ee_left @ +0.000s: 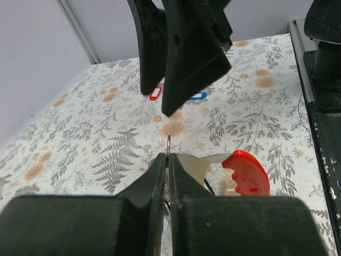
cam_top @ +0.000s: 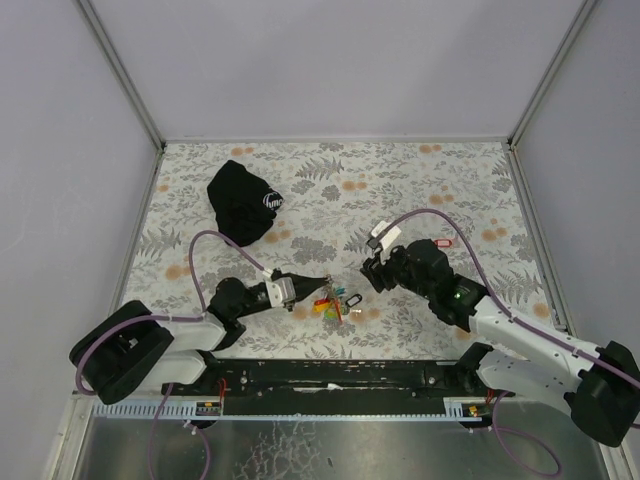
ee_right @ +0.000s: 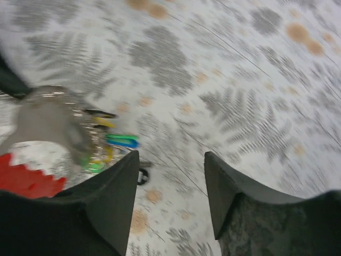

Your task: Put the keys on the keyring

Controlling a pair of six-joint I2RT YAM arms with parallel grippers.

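Observation:
My left gripper [cam_top: 326, 282] is shut on a thin metal keyring [ee_left: 168, 145], whose wire sticks up between the closed fingers. A bunch of keys with green, blue and yellow tags [cam_top: 335, 303] hangs from it just above the table, and also shows blurred in the right wrist view [ee_right: 114, 143]. A red plastic piece [ee_left: 245, 172] on a pale clear tab sits beside my left fingers. My right gripper [cam_top: 372, 272] is open and empty, just right of the bunch, with its fingers [ee_left: 186, 48] off to the right of the ring. A loose red-tagged key [cam_top: 440, 243] and a blue-tagged one [ee_left: 198, 96] lie farther off.
A black cloth pouch with a white logo [cam_top: 245, 200] lies at the back left of the floral tablecloth [cam_top: 330, 180]. Grey walls with metal corner posts [cam_top: 120, 70] close in the table. A black rail [cam_top: 330, 375] runs along the near edge.

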